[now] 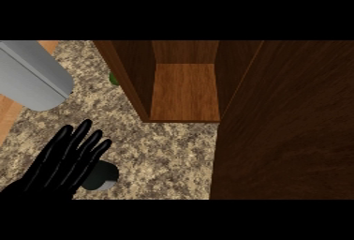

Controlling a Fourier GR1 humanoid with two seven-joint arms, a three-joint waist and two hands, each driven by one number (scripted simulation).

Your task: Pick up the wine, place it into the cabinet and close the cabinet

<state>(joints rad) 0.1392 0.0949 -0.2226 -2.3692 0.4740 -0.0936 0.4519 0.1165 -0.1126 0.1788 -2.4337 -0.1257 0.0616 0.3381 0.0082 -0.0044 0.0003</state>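
Speckled stone counter [166, 154] carries a wooden cabinet [183, 89], its door [290, 126] swung wide at the right — the inside shelf bare. Left hand [66, 161] shows at the lower left, fingers straight and spread, holding nothing. Just beside its fingertips — partly under them — stands the dark wine bottle [104, 177], seen from above. Right hand is out of view.

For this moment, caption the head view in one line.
Left hand open beside the wine on the granite counter; cabinet open.
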